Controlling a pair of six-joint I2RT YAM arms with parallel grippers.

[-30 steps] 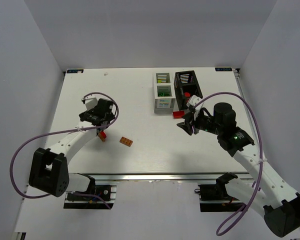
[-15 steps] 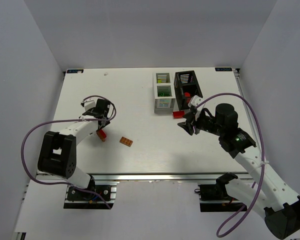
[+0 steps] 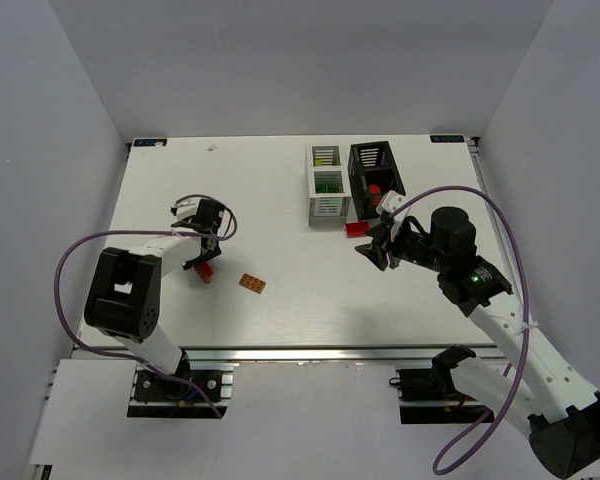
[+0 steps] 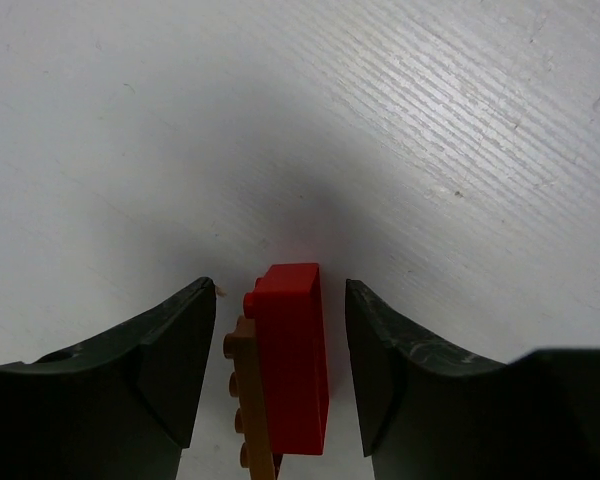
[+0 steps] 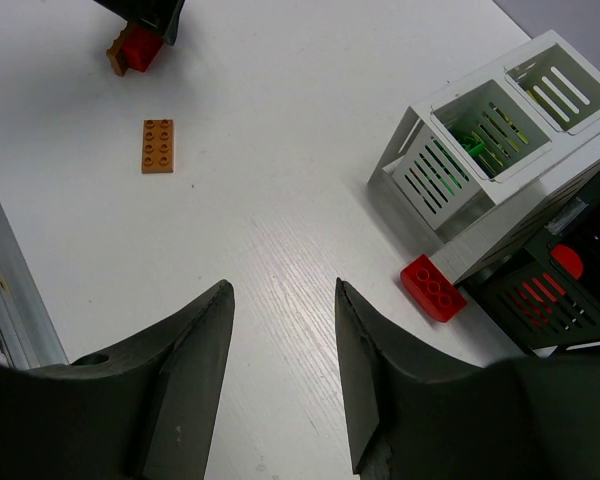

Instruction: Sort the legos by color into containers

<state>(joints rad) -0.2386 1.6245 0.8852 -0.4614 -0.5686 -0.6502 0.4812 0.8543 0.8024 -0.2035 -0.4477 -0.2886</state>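
An orange brick (image 3: 252,283), flat and with two rows of studs facing up, is seen lying alone on the table (image 3: 270,190). It is well to the left of the white box (image 3: 327,185) and nearer the arms' bases. Farther left of that box, a red brick (image 4: 295,360) with a thinner orange piece (image 4: 246,400) pressed against its side is straddled by the left gripper (image 4: 278,292). Its jaws are spread, a sliver of table shows on either side, and nothing is clamped. To the right of the white box and nearer, the right gripper (image 5: 282,290) is held over the table, jaws parted and nothing between them. A second red brick (image 5: 433,288), studs up, is found just beside the box's near right corner. Green pieces (image 5: 470,140) are seen in the box's near compartment. The black box (image 5: 555,300) is set just beside the white box on its right, and a red piece (image 5: 568,262) is contained in it.
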